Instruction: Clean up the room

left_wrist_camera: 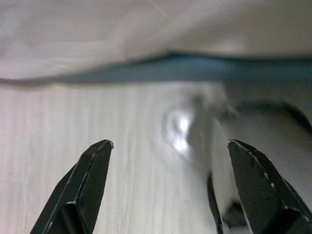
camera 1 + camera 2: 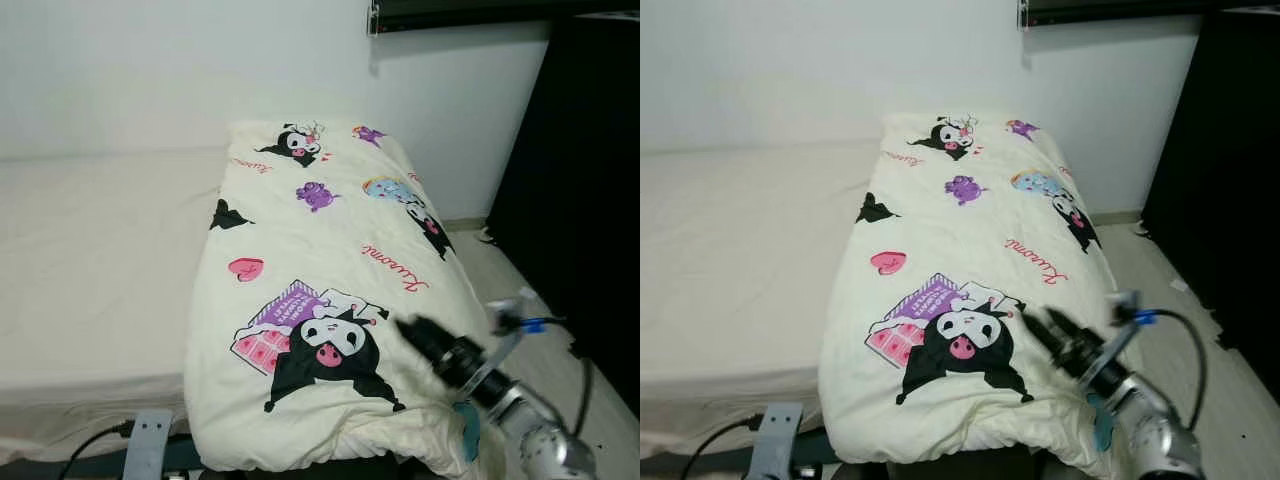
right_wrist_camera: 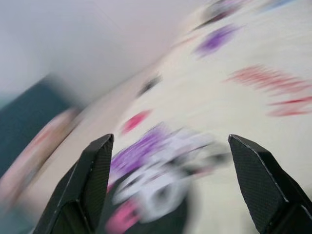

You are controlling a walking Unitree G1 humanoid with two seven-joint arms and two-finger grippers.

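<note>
1. One cartoon-print blanket (image 2: 320, 270) lies folded along the bed's right side; the right gripper (image 2: 1040, 322) hovers just above its near corner, fingers spread wide, holding nothing.
2. The bed (image 2: 90, 260) stands against a white wall (image 2: 150, 70); a dark cabinet (image 2: 590, 180) stands on the right.
3. The left gripper (image 1: 168, 146), also spread, hangs over pale flooring (image 1: 63, 146), apparently beside the bed's edge, though blurred.

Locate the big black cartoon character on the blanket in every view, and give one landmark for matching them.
Left eye: character at lower centre of the blanket, beside the right gripper.
Right eye: character at lower centre, again beside the gripper.
Right wrist: blurred, low between the open fingers, character.
Left wrist: not in it; floor and bed edge.
Landmark: the pink heart.
</note>
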